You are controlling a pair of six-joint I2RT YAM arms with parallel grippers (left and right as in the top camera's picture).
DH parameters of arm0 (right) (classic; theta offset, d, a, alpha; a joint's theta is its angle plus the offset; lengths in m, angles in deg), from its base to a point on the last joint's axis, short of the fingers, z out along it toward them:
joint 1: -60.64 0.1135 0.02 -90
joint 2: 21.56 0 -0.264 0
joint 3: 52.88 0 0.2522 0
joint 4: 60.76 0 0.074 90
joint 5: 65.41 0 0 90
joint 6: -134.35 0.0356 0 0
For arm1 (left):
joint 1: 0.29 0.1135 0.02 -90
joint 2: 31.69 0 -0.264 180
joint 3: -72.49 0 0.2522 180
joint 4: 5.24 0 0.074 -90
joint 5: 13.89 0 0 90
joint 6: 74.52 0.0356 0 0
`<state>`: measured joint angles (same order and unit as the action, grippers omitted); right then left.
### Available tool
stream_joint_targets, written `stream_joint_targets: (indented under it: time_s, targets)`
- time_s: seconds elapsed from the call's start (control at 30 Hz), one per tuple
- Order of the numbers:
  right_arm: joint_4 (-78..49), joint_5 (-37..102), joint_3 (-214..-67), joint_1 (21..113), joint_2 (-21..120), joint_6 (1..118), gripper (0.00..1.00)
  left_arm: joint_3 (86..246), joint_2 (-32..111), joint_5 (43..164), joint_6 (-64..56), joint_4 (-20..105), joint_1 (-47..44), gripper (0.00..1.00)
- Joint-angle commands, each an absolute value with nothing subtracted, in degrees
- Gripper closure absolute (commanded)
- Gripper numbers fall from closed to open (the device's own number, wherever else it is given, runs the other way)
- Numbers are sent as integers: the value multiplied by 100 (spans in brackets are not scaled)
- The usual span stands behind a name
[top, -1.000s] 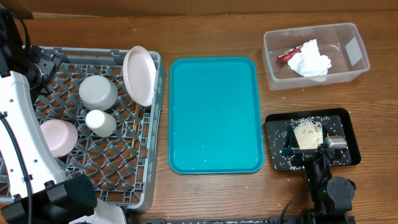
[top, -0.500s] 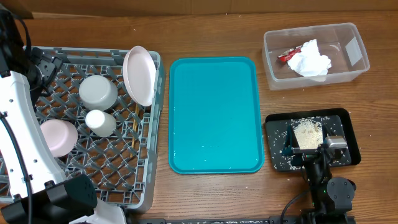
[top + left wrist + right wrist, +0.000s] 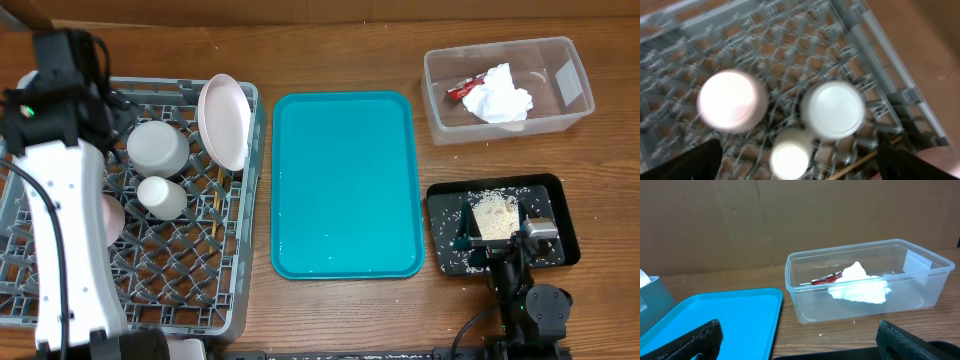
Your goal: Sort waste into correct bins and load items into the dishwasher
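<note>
1. Rack (image 3: 200, 290) — the left arm (image 3: 60, 230) has swung up over it. The left gripper (image 3: 800, 162) is spread and empty above the plate (image 3: 225, 120), grey bowl (image 3: 158, 147), pink bowl (image 3: 731, 100), cup (image 3: 161, 196) and chopsticks (image 3: 214, 200).
2. Tub (image 3: 500, 130) — holds the napkin (image 3: 498, 93) and wrapper (image 3: 464, 90).
3. Black tray (image 3: 560, 215) — rice (image 3: 493, 212) inside. The right gripper (image 3: 797, 345) is spread and empty. The task looks unfinished.

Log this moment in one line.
rack: plate, grey bowl, cup, small bowl, chopsticks | clear tub: napkin, wrapper | black tray: rice scraps | left end effector: open | right end effector: open
</note>
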<state>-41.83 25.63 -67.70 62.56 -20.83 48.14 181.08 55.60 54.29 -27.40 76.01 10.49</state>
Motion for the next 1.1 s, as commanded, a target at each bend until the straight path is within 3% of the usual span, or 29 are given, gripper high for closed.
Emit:
stream_joint_targets:
  time_s: [0.0,0.23,0.6,0.77,1.07]
  targets:
    - [-4216,2508,-6711,6238,-2127,4775,0,16967,4858,5538,-1885,6643,918,0]
    - [-4216,2508,-6711,6238,-2127,4775,0,14215,3767,7431,530,3546,914,0]
    - [-4216,2508,-6711,6238,-2127,4775,0,10906,2100,7656,624,451,899,0]
    - [-4218,2511,-6711,6240,-2127,4775,0,9988,1418,7721,629,-375,822,0]
    - [-4216,2508,-6711,6240,-2127,4773,0,9252,441,7210,978,-545,40,0]
